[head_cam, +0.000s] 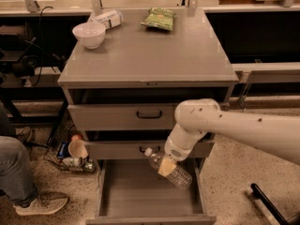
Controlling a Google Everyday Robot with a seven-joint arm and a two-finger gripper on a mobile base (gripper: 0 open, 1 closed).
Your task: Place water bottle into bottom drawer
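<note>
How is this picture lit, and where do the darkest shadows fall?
Camera view: warm, dim light overall; the grey cabinet top is brightest; the slots above both shallower drawers lie in deep shadow. The gripper, fingers shut on the clear plastic water bottle, hangs over the open grey bottom drawer, whose floor is evenly lit.

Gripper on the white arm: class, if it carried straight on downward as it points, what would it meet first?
Probably the flat grey floor of the open bottom drawer; the gripper hangs above it, holding the clear plastic water bottle. Depth is uncertain.
</note>
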